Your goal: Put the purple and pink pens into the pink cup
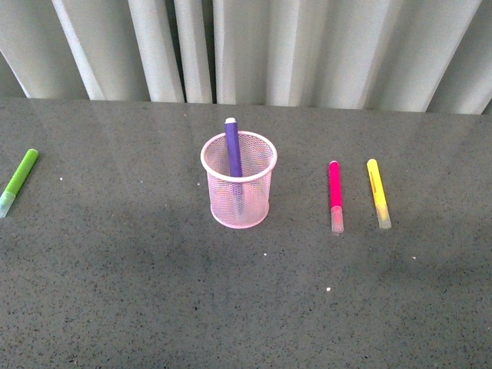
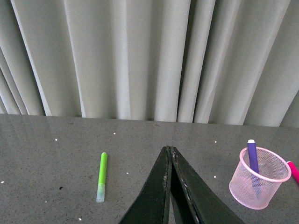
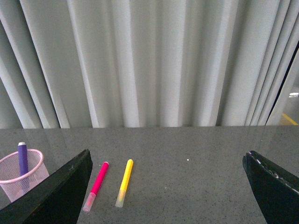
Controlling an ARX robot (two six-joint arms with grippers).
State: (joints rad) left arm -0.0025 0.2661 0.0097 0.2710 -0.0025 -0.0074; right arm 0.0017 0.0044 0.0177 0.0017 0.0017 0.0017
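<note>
One of two pens is in: the purple pen [image 1: 233, 146] stands in the pink cup [image 1: 254, 204]; the pink pen [image 1: 335, 192] lies flat beside a yellow marker [image 1: 377, 191], just ahead of the right gripper [image 3: 168, 153], which gapes wide and empty; the left gripper [image 2: 169, 149] is clenched on nothing, the cup ahead of it.

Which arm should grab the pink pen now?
The right. The purple pen is already in the cup; the pink pen lies on the cup's right, near the open right hand. The left hand is shut, with the cup between it and the pen.
</note>
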